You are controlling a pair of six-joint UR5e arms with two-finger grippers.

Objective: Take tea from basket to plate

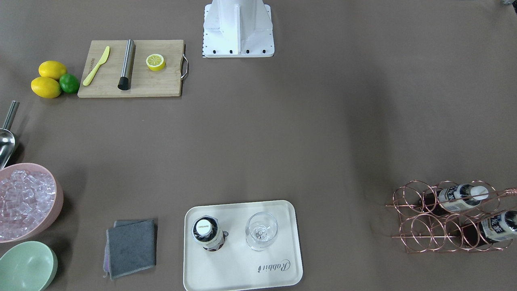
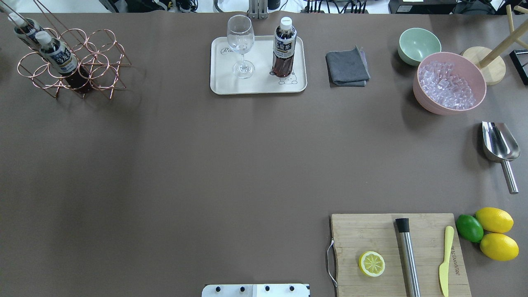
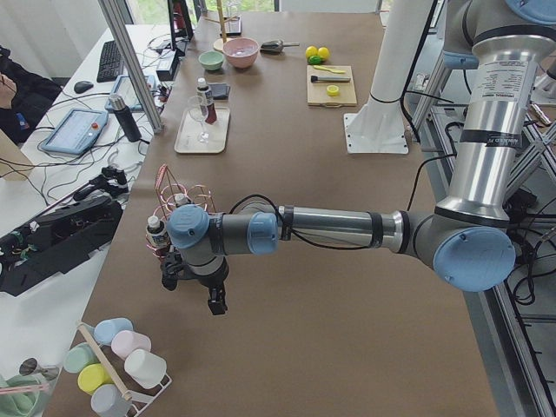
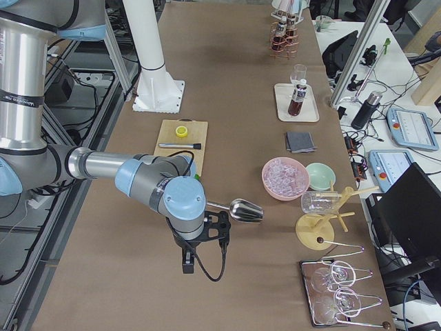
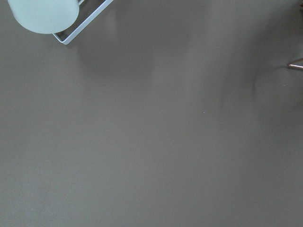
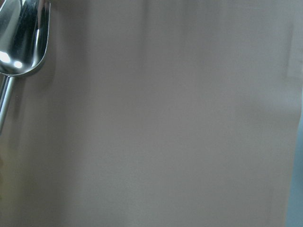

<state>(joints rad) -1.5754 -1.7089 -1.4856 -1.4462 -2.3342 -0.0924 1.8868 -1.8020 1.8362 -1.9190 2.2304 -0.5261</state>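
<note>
One tea bottle point(image 1: 207, 232) stands upright on the cream plate point(image 1: 242, 275), next to a wine glass point(image 1: 261, 230); the bottle also shows in the overhead view point(image 2: 284, 47). Two more tea bottles point(image 2: 57, 53) point(image 2: 22, 27) lie in the copper wire basket point(image 2: 99, 53) at the table's far left corner. My left gripper point(image 3: 193, 291) shows only in the exterior left view, above bare table just short of the basket point(image 3: 174, 187). My right gripper point(image 4: 205, 231) shows only in the exterior right view, beside a metal scoop point(image 4: 244, 210). Both are open.
A grey cloth point(image 2: 347, 68), a green bowl point(image 2: 418, 45), a pink bowl of ice point(image 2: 449, 84) and a wooden stand point(image 2: 489, 62) line the far right. The scoop point(image 2: 499, 144) lies at the right edge. A cutting board point(image 2: 396, 251) carries a lemon half, steel rod and yellow knife, with lemons and a lime point(image 2: 486, 231) beside it.
</note>
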